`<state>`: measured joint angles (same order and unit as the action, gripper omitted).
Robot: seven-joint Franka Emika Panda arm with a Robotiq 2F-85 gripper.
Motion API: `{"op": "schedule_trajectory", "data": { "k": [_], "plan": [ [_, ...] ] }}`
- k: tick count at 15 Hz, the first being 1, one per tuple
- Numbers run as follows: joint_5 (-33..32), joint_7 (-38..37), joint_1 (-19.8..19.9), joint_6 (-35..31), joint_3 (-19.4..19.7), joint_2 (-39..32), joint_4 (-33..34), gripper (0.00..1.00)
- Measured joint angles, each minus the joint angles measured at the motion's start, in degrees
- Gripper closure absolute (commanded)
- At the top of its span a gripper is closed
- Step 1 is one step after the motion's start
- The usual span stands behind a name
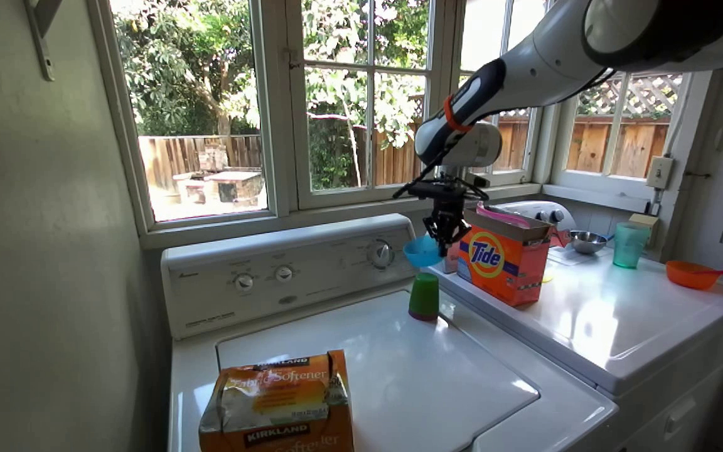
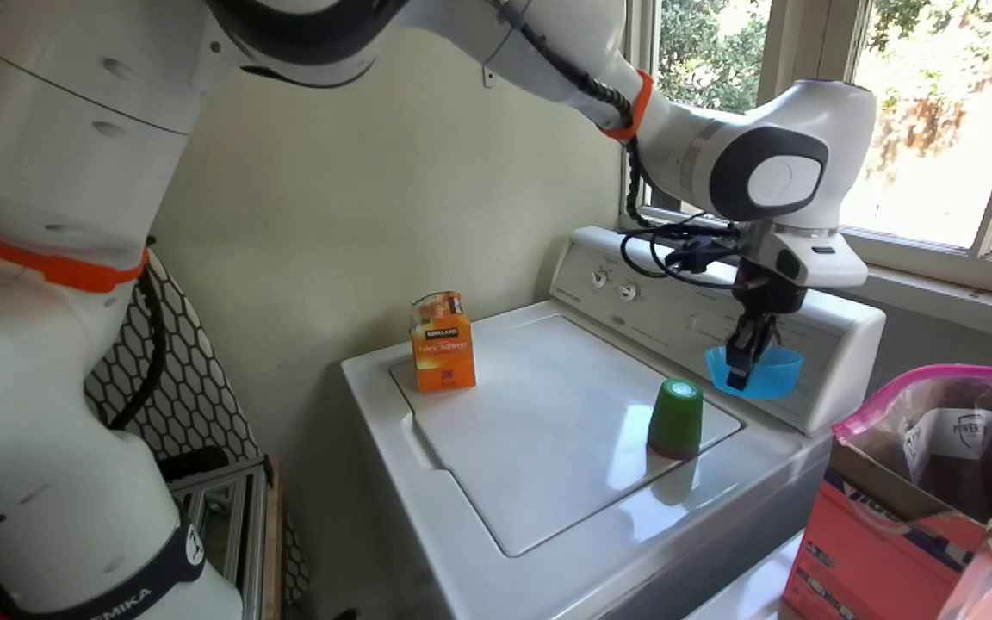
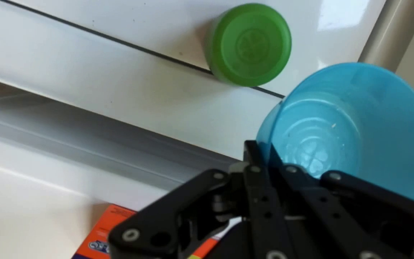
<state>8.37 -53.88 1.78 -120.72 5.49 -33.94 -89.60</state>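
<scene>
Blue bowl [image 3: 358,133] hangs by its rim, gripper [image 3: 263,153] closed tight on that edge; one-sided pinch might let it tilt, striking green cup [image 2: 675,422], near side

Sunlit trees [image 1: 176,69] and a wooden fence [image 1: 167,154] show through white-framed windows [image 1: 370,113] — a pale wall [image 1: 48,220] alongside.

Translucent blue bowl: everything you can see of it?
The translucent blue bowl is round and plastic-looking, with flaring walls, a thin rim and concentric rings in its base; a few pale specks show inside. Its opening faces up; a slight tilt can't be ruled out. The black jointed fingers pinch its wall at the rim, one inside, one outside; it appears to hang in the air before the white knobbed control panel, apart from the upside-down green tapered cup nearby.
</scene>
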Motion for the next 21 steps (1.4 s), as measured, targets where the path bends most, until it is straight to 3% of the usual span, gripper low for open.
{"op": "schedule_trajectory", "data": {
  "k": [5,8,13,21],
  "plan": [
    [-3.3,8.7,-3.0,-8.0,-0.7,10.5,-11.4,0.99],
    [-3.6,14.8,-4.3,-7.4,-2.4,14.5,-15.1,0.99],
    [-4.7,21.2,-6.5,1.8,-4.8,15.1,-15.7,0.99],
    [-13.9,18.2,-11.9,16.6,-5.0,8.8,-10.0,0.96]
  ]
}}
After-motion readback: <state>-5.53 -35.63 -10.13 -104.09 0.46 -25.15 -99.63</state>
